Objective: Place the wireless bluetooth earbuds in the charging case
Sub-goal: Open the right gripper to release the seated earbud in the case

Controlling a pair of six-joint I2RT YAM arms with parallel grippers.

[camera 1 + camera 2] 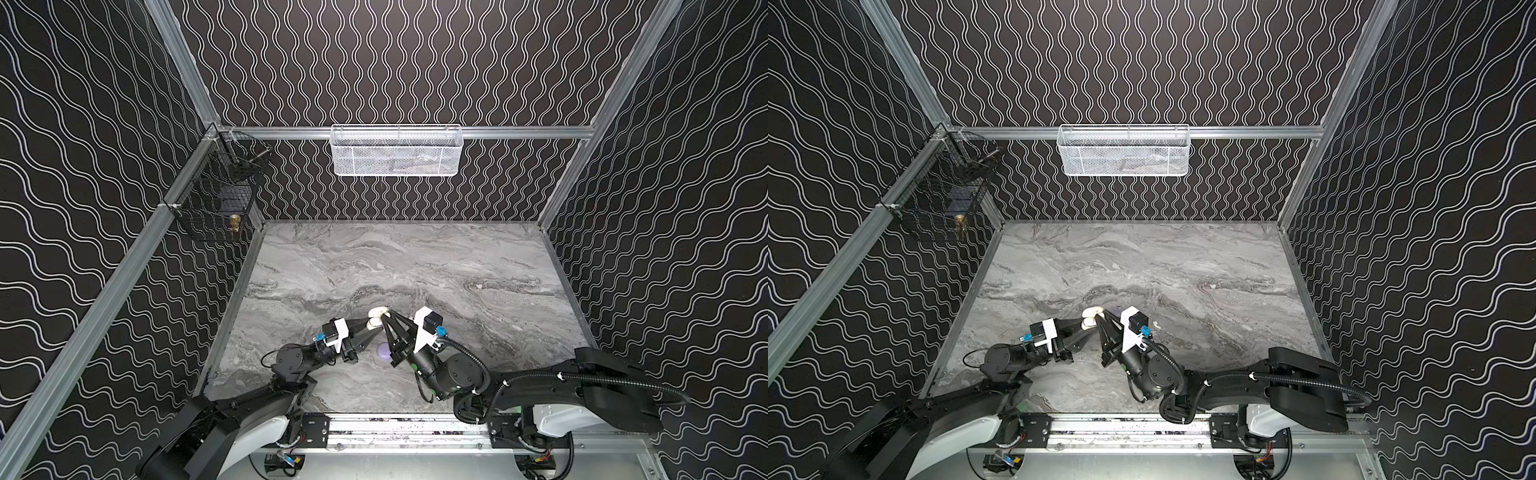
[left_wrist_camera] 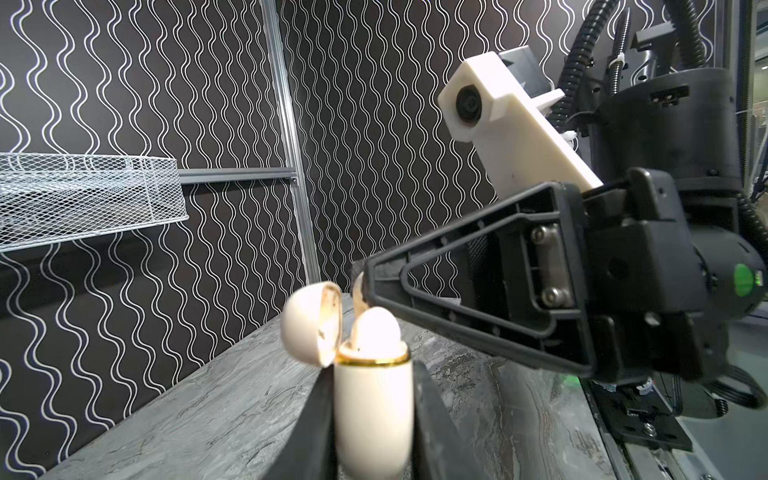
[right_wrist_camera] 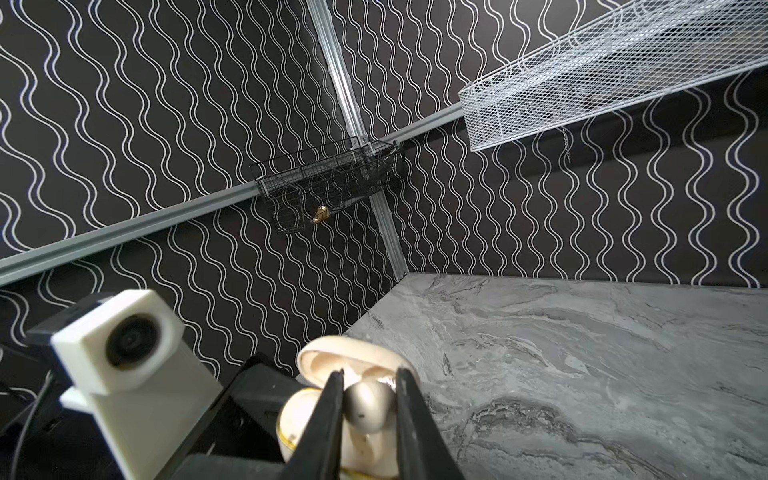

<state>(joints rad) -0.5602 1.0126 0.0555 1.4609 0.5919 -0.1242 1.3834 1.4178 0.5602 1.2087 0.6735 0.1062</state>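
My left gripper [image 2: 372, 374] is clamped on the cream case [image 2: 374, 415], which stands upright with its lid [image 2: 303, 328] swung open, above the near middle of the table [image 1: 457, 266]. My right gripper [image 3: 370, 374], narrow, pinches a cream earbud [image 3: 368, 401] sitting partly in the case's mouth. A lavender case [image 1: 383, 353] lies just nearer.

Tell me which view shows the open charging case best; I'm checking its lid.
Left wrist: the charging case sits held in the left end effector, lid hinged open. The right wrist view hides part behind the right end effector; both top views show it tiny.
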